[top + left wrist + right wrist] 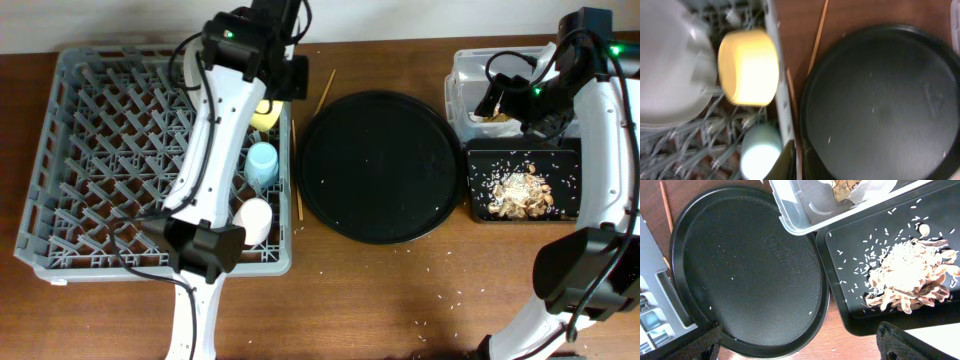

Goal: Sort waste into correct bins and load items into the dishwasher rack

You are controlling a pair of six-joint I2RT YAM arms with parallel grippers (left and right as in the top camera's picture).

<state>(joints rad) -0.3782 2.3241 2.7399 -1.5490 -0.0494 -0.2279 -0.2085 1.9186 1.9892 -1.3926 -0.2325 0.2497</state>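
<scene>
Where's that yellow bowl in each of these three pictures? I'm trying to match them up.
Overhead: the yellow bowl sits in the dishwasher rack by its right wall, partly under the left arm.
Left wrist: the bowl is upper left of centre, beside the white plate.
Right wrist: not in it.
Shared landmark: the round black tray, seen in all three views.

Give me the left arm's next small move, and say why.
Probably ease the left end effector toward the chopsticks lying on the table beside the dishwasher rack. The yellow bowl and light-blue cup are already racked and the food scraps sit in the black tray, so the chopsticks look like what remains.
</scene>
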